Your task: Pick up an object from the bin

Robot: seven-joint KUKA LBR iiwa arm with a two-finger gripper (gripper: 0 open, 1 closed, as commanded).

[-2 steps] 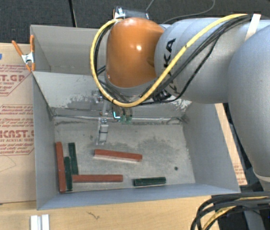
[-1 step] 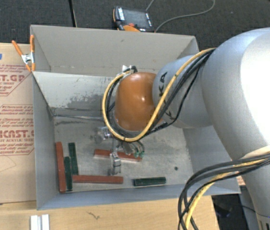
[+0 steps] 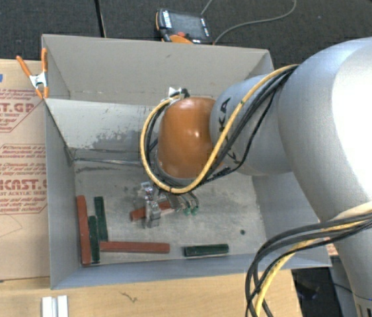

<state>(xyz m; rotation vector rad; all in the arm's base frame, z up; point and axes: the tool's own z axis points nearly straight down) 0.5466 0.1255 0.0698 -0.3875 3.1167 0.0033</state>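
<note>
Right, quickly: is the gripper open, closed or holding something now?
Gripper: cannot be told; it is down over a short red-brown stick near the middle of the bin floor.

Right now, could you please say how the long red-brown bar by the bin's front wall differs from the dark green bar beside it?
The red-brown bar is longer, the dark green bar shorter. The red-brown bar's left end meets other sticks; the dark green bar lies alone. Both lie flat, in line.
</note>
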